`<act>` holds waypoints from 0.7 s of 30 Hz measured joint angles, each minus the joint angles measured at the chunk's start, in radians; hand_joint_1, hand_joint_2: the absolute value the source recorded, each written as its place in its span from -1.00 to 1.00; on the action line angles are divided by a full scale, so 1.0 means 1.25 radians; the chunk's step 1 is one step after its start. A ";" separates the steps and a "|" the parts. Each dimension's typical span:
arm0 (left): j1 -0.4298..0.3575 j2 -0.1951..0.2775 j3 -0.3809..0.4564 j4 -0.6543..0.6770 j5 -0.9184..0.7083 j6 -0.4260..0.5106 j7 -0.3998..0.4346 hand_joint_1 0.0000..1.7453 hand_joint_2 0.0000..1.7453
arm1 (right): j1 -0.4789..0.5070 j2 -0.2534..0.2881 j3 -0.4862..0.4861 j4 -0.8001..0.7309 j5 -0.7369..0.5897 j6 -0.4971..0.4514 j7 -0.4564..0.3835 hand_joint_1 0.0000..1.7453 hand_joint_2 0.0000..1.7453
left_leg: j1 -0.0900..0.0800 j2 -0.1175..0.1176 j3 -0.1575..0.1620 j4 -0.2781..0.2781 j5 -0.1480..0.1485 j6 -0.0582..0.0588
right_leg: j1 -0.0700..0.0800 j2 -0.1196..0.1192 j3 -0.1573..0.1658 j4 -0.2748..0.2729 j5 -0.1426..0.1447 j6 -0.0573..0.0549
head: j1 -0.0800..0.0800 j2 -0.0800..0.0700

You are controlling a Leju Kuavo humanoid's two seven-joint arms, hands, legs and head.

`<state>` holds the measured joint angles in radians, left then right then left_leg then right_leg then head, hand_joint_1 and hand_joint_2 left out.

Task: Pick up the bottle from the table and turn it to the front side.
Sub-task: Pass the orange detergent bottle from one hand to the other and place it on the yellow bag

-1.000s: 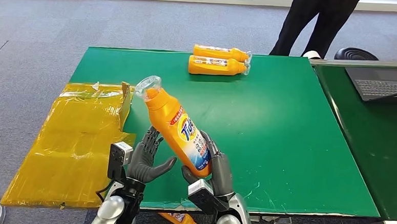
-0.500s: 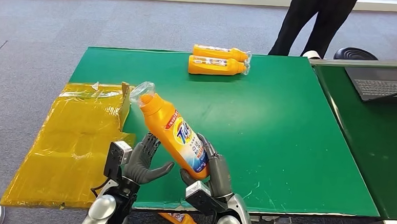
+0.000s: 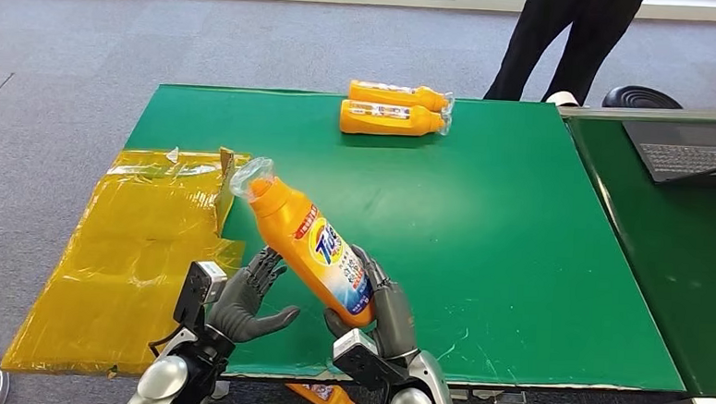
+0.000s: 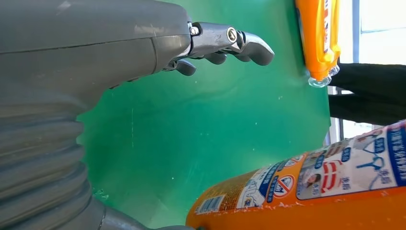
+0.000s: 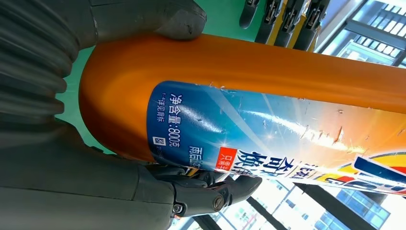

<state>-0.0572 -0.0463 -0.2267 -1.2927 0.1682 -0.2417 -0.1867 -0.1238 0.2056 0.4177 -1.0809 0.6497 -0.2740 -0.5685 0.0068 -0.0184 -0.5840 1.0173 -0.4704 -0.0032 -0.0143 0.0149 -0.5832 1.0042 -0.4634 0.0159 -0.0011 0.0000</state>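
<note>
The right robot hand [image 3: 378,307] is clamped around the base of the orange plastic detergent bottle with a blue-and-white label [image 3: 308,243], thumb on one side and dark fingers [image 5: 210,184] wrapped round the other, and holds it lifted above the near edge of the green table [image 3: 482,236]. The bottle's long axis slants up and away from that hand, toward the robot's left, with the clear-capped neck highest and farthest out. The label faces up toward the head camera, so the turn looks close to done, though that is a judgement. The left robot hand [image 3: 246,297] hovers just beside the bottle's lower body with its fingers apart and nothing in it; it is the nearer free hand if the bottle needs support or a further twist. Beyond it, a crumpled yellow plastic sheet [image 3: 139,246] hangs over the table's left side, under the bottle's neck but apart from it. Well away at the far edge lie two more orange bottles [image 3: 394,109] side by side. A person's dark-clothed legs [image 3: 566,42] stand behind the table, and an open laptop [image 3: 690,150] sits on the neighbouring surface to the right.
</note>
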 joint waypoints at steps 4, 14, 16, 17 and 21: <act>-0.011 0.009 -0.007 -0.006 0.006 -0.011 0.009 -1.00 1.00 | -0.005 0.003 0.000 0.006 -0.006 -0.012 -0.019 1.00 1.00 | 0.000 0.000 0.000 0.000 0.000 0.000 | 0.000 0.000 0.000 0.000 0.000 0.000 | 0.000 0.000; -0.120 0.056 -0.049 -0.037 0.068 -0.008 0.057 -1.00 1.00 | -0.033 0.028 0.000 0.013 -0.014 0.012 -0.023 1.00 1.00 | 0.001 0.000 0.000 0.000 0.001 -0.002 | 0.000 0.000 -0.001 0.001 0.001 -0.001 | 0.000 0.000; -0.144 0.062 -0.055 -0.030 0.077 -0.001 0.054 -1.00 1.00 | -0.035 0.034 0.000 0.018 -0.017 0.023 -0.030 1.00 1.00 | 0.001 0.000 0.000 0.000 0.001 -0.002 | 0.000 0.000 -0.001 0.001 0.001 -0.001 | 0.000 0.000; -0.157 0.064 -0.057 -0.025 0.082 0.001 0.053 -1.00 1.00 | -0.038 0.039 0.000 0.022 -0.018 0.026 -0.032 1.00 1.00 | 0.001 0.000 0.000 0.000 0.001 -0.002 | 0.000 0.000 -0.001 0.001 0.001 -0.001 | 0.000 0.000; -0.195 0.066 -0.068 0.006 0.096 0.007 0.050 -1.00 1.00 | -0.051 0.053 0.006 0.041 -0.011 0.031 -0.028 1.00 1.00 | 0.000 0.000 0.000 0.000 0.001 -0.002 | 0.000 0.000 -0.001 0.001 0.001 -0.001 | 0.000 0.000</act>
<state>-0.3015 0.0364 -0.3113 -1.2858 0.2887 -0.2328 -0.1237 -0.1878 0.2721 0.4251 -1.0298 0.6355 -0.2349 -0.6036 0.0074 -0.0180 -0.5842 1.0174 -0.4687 -0.0053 -0.0138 0.0149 -0.5843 1.0049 -0.4623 0.0145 -0.0009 0.0000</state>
